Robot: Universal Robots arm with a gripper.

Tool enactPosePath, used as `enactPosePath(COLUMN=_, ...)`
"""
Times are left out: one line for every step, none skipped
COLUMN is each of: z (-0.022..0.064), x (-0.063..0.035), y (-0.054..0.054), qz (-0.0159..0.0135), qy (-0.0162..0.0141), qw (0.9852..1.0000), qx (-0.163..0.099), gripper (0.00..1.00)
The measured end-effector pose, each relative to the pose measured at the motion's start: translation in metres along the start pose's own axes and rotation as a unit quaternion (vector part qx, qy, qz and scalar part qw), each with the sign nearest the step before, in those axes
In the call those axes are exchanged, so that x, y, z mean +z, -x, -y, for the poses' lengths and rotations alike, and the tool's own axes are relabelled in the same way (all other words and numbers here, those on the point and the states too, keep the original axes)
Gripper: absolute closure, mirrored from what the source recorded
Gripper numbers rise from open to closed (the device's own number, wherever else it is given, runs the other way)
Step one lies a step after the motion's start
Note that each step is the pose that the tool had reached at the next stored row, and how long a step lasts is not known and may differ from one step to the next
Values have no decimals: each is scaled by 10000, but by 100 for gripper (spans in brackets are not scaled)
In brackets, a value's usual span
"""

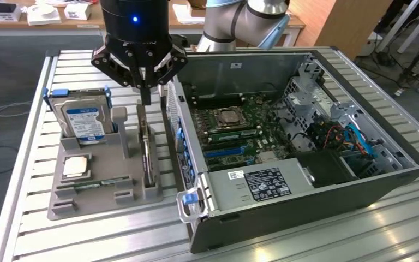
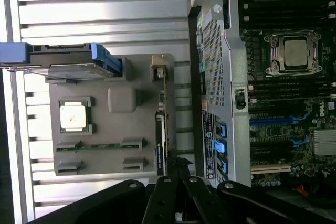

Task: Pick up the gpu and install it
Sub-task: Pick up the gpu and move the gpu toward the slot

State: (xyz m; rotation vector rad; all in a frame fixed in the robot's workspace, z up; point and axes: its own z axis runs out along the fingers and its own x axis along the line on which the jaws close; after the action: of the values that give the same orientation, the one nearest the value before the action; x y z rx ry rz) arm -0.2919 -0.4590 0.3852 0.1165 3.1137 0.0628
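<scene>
The pincer [image 1: 145, 97] is pressed together on nothing, above and beside the gpu [image 1: 148, 153]. The card stands on its long edge in a slot of the grey holder [image 1: 93, 199], just beside the computer case [image 1: 268, 210] on the worktop [image 1: 85, 240]. The hard drive [image 1: 84, 121] stands in the same holder, on the side away from the case. The hold would be a narrow one if taken here, near one end of a long thin card, and that is my chief worry. With so much card hanging past such a grip, it could swing or slip if lifted. It could also bind in the holder's slot and drag the holder up with it. The case wall is so close that any tilt toward the case might knock the card against the metal rim. A twisted card would also meet the blue slots [image 1: 224, 152] inside the case crookedly.
</scene>
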Motion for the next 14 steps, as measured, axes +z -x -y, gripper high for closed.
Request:
enactPosePath(z=0, x=0, y=0, qz=0, qy=0, qw=10000, qx=0, gripper=89)
enactPosePath(z=0, x=0, y=0, qz=0, qy=0, qw=10000, qx=0, gripper=89)
enactPosePath(z=0, x=0, y=0, qz=0, qy=0, qw=10000, qx=0, gripper=89)
enactPosePath(z=0, x=0, y=0, qz=0, qy=0, qw=10000, qx=0, gripper=89)
enactPosePath(z=0, x=0, y=0, qz=0, qy=0, qw=10000, qx=0, gripper=89)
enactPosePath(z=0, x=0, y=0, qz=0, qy=0, qw=10000, qx=0, gripper=89)
enactPosePath(z=0, x=0, y=0, qz=0, qy=0, qw=10000, qx=0, gripper=89)
enactPosePath(z=0, x=0, y=0, qz=0, qy=0, qw=10000, qx=0, gripper=89)
enactPosePath(z=0, x=0, y=0, qz=0, qy=0, qw=10000, qx=0, gripper=83)
enactPosePath(z=0, x=0, y=0, qz=0, qy=0, qw=10000, qx=0, gripper=77)
enactPosePath(z=0, x=0, y=0, qz=0, qy=0, qw=10000, qx=0, gripper=77)
enactPosePath(z=0, x=0, y=0, qz=0, qy=0, qw=10000, qx=0, gripper=71)
enactPosePath(z=0, x=0, y=0, qz=0, qy=0, qw=10000, qx=0, gripper=65)
enactPosePath(z=0, x=0, y=0, qz=0, qy=0, qw=10000, qx=0, gripper=65)
